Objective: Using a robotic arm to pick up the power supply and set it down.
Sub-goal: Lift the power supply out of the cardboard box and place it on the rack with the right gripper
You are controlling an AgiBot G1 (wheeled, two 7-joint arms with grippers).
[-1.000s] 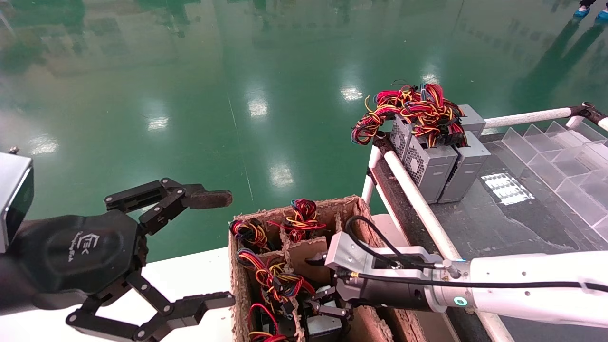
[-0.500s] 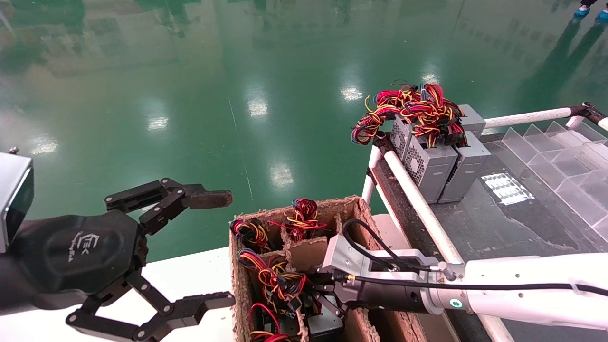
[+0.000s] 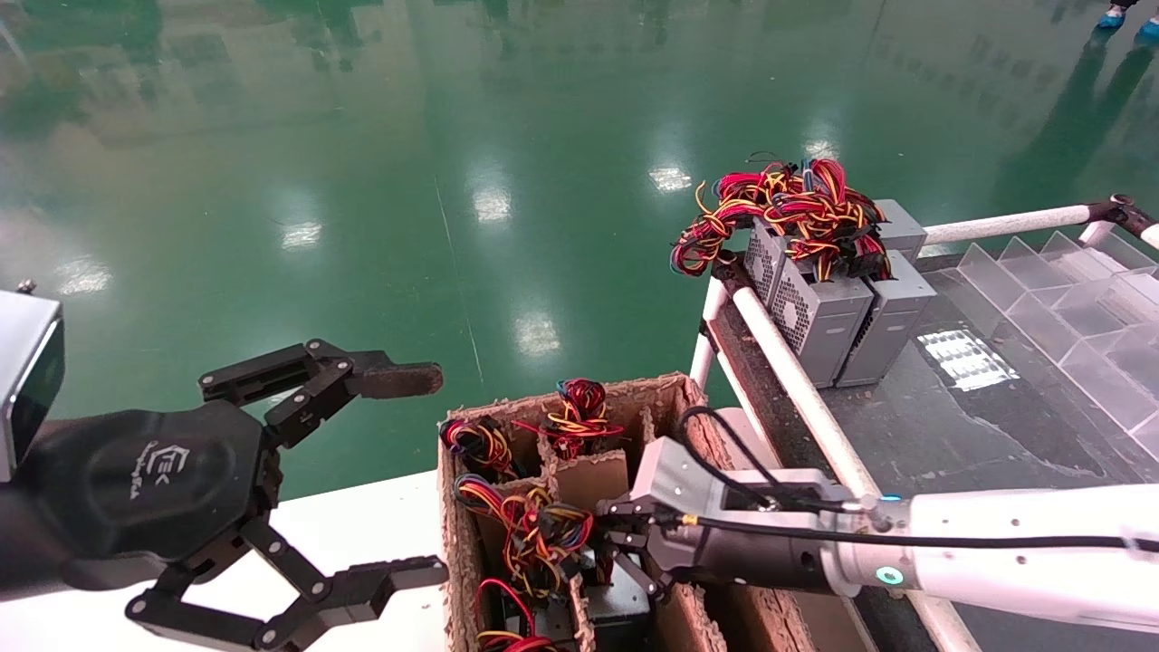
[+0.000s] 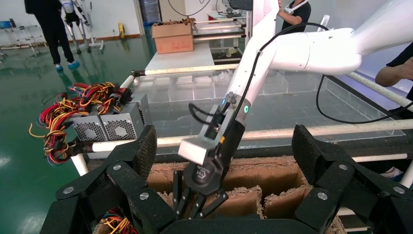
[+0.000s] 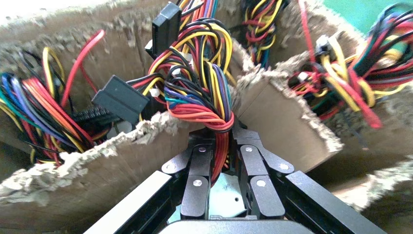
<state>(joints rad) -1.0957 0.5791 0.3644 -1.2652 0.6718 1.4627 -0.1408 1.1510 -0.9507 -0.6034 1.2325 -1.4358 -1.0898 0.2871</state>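
Right gripper (image 5: 221, 146): reaching down into the divided cardboard carton (image 3: 670, 398), its two black linkage fingers (image 5: 197, 175) pinched together on a wire bundle (image 5: 204, 97) of red, yellow, orange and black leads.
Power supply (image 5: 225, 195): sitting low in a carton compartment directly under the gripper; only a pale metal patch is showing between the fingers in the right wrist view.
Left gripper (image 3: 362, 471): hovering idle beside the carton over the white table (image 3: 362, 525), fingers spread wide apart.
Finished units (image 3: 838, 299): grey power supplies with vented faces standing together on the dark rack (image 3: 951, 417), well apart from the carton.
Handling: the metal box is probably heavy and rigid, while the wires are soft and springy; hanging by them, it could swing or slip.
Best hold: the bundle close to the case, or the case sides if the compartment is allowing room.
Snag risk: torn divider edges are crowding the wires.
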